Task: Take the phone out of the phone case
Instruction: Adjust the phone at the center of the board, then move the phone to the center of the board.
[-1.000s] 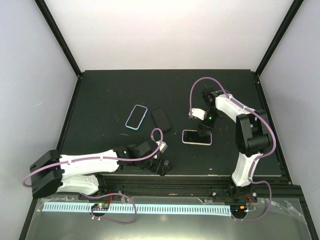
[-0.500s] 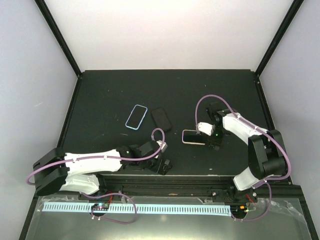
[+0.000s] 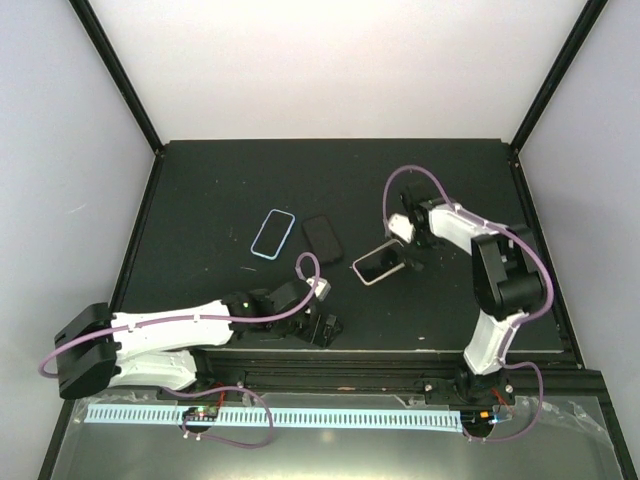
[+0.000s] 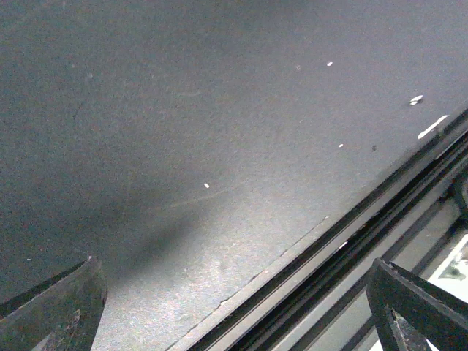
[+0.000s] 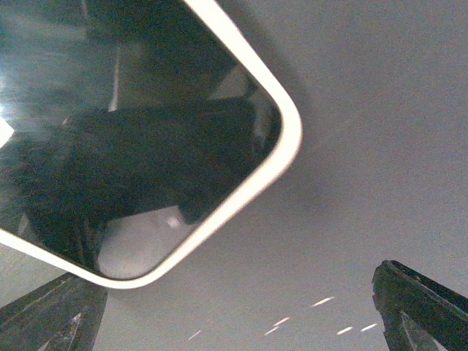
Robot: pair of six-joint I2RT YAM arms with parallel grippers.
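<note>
My right pincer point(image 5: 234, 281): jaws fully spread, nothing held. The phone point(image 5: 131, 146) lies flat just ahead of its fingertips; the phone case point(image 3: 272, 234) is still around the phone. My left pincer point(image 4: 234, 270): spread wide, empty.

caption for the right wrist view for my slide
Open tool above the corner of a glossy black-screened, pale-rimmed smartphone on the dark matte table

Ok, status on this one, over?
Left pincer open, empty. Right pincer open beside the phone. Phone case is still around the phone. Nothing blocking.
</note>
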